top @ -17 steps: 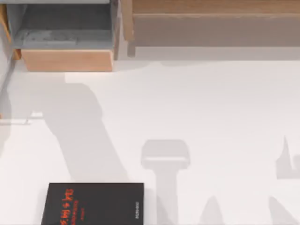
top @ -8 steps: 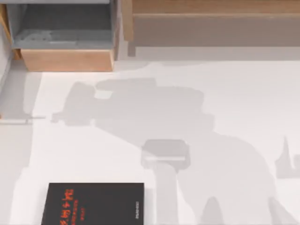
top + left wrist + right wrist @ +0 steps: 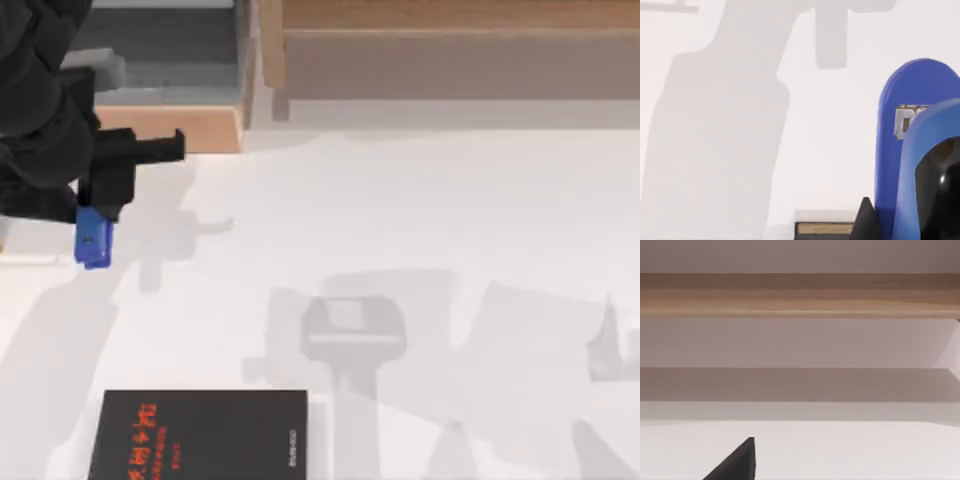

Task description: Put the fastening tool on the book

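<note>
Our left tool (image 3: 100,215) is clamped on the blue fastener (image 3: 93,243), carrying it; next we bring it over the book (image 3: 200,435).

My left arm (image 3: 40,110) is matte black all over, bulky rounded housings stacked toward 11 o'clock of the top view. A boxy black block sits below them, with a flat black bar jutting toward 3 o'clock, squared end. My left gripper (image 3: 97,222) is black too, blocky, no markings or screws I can make out, no cables seen. In the left wrist view, a glossy black rounded part (image 3: 940,195) with a small highlight, plus a pointed black fingertip (image 3: 866,222), triangular. In the right wrist view, one black fingertip (image 3: 737,462) of my right arm, wedge-shaped with a straight vertical edge, flat matte finish.
</note>
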`<state>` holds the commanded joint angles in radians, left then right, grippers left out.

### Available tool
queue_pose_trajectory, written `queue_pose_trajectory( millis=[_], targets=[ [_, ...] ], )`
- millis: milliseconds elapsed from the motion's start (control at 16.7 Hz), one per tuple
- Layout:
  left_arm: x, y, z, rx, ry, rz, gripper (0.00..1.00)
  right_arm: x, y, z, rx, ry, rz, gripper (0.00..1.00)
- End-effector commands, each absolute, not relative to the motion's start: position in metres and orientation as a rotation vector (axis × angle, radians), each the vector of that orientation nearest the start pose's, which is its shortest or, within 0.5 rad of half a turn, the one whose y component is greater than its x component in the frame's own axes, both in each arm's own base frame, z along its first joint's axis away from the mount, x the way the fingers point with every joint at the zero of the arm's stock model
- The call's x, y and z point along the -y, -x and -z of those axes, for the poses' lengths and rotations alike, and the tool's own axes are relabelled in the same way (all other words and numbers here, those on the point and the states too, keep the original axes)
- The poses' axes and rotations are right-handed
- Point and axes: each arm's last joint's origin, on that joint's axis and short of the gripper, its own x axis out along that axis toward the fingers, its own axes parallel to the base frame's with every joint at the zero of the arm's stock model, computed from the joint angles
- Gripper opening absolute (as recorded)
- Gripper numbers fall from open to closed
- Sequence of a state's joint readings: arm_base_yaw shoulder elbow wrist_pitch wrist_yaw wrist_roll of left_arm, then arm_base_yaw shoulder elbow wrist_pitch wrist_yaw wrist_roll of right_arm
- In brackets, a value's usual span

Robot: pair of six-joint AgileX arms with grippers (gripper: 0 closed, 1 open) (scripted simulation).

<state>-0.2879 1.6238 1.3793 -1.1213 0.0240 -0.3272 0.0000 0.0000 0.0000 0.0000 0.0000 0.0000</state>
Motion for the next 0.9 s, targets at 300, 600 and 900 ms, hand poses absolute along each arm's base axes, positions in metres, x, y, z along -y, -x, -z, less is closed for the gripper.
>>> queue_pose_trajectory(
  millis=[300, 600, 900],
  targets=[
    [0.147, -0.223, -0.212, -1.484, 0.009, 0.019, 0.0, 0.001, -0.106, -0.16, 0.0, 0.0, 0.0, 1.0],
    [0.168, -0.174, -0.186, -1.471, -0.027, 0.012, 0.0, 0.001, -0.106, -0.16, 0.0, 0.0, 0.0, 1.0],
    [0.169, -0.166, -0.182, -1.468, -0.028, 0.012, 0.0, 0.001, -0.106, -0.16, 0.0, 0.0, 0.0, 1.0]
  ],
)
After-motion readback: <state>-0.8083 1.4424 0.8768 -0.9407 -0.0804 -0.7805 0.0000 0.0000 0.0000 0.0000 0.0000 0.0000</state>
